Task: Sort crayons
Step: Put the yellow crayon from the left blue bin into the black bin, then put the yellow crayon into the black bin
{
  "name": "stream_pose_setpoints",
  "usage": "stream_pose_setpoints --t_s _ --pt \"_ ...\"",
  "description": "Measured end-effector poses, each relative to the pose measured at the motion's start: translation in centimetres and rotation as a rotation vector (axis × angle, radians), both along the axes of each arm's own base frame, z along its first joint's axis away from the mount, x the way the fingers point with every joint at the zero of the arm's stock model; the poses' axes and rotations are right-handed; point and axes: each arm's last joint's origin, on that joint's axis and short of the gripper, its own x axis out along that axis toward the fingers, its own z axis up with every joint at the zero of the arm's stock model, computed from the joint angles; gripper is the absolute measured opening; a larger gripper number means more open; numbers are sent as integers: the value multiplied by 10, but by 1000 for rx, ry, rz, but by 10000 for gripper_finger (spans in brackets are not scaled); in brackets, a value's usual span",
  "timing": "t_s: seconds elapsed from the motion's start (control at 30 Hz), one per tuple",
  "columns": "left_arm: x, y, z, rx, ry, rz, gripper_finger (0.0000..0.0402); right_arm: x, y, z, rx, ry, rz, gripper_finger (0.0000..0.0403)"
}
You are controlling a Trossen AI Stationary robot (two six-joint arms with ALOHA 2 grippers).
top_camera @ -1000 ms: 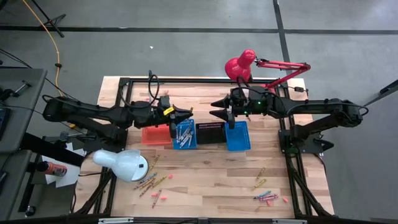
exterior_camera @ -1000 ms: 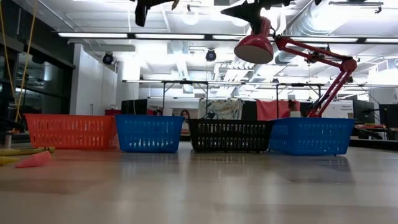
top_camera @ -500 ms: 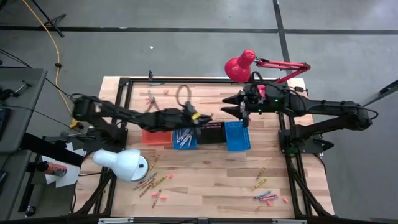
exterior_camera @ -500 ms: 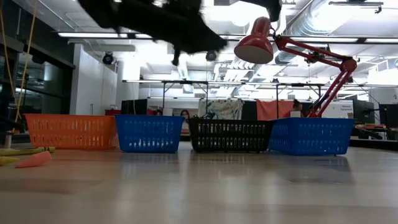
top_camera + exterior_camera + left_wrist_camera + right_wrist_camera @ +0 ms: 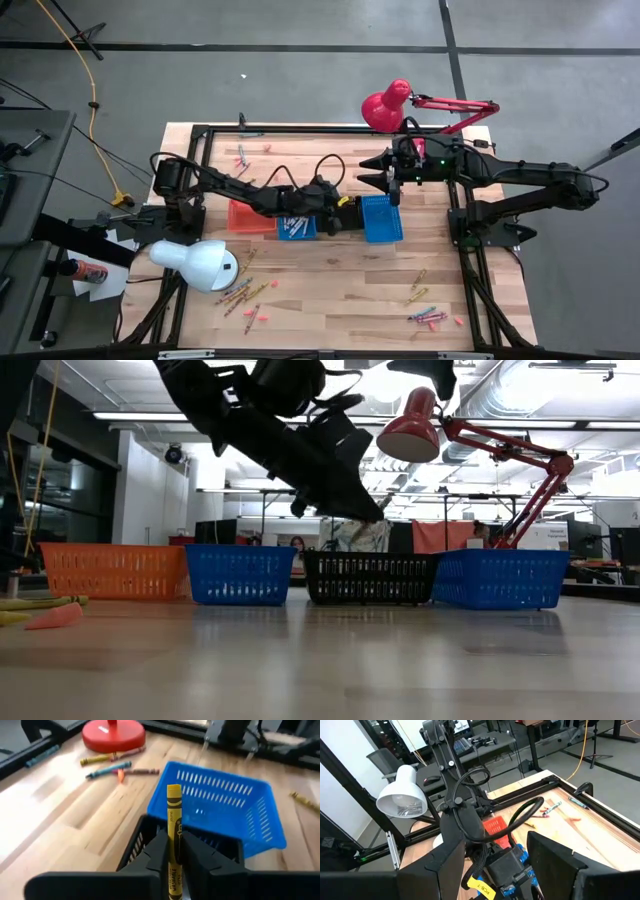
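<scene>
Wax is what the left pincer (image 5: 173,851) is dealing with here: a thin yellow paper-wrapped crayon (image 5: 173,827) is standing upright between its two dark fingers (image 5: 156,854), pinched low on the shaft with the tip rising clear above them. Such a stick is probably feeling almost weightless, stiff but easy to snap, and slick on its label, so a light squeeze across the middle of the wrapper is looking safest. Directly under and just ahead of this pincer the black mesh basket (image 5: 137,842) is waiting, and beyond it the blue mesh basket (image 5: 220,802) is sitting just beside. Farther ahead, loose crayons (image 5: 117,767) are lying on the wooden table (image 5: 55,815) near the round red lamp base (image 5: 113,734). Seen from above, another blue basket (image 5: 296,219) and an orange basket (image 5: 250,216) are lining up behind the pincer's wrist. The right pincer (image 5: 382,180) is hovering half open and empty, above the far edge of the blue basket on its own side, high enough to be clear of a release into the black one.
</scene>
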Motion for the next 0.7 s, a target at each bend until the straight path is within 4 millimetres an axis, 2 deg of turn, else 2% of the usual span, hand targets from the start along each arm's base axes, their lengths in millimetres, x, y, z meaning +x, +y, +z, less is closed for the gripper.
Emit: stream_pose_setpoints --t_s 0.23,0.33,0.5,0.7 --pt "-2 1 -4 -114 27 -15 68 0 0 0 -18 0 2 208" --pt "-7 6 4 -157 43 -20 87 0 0 0 -18 0 2 208" --pt "-28 19 53 -124 -11 1 122 -1 0 -6 -9 61 2 208" --pt "-72 28 127 -100 -183 34 146 -8 3 -25 81 271 -12 208"
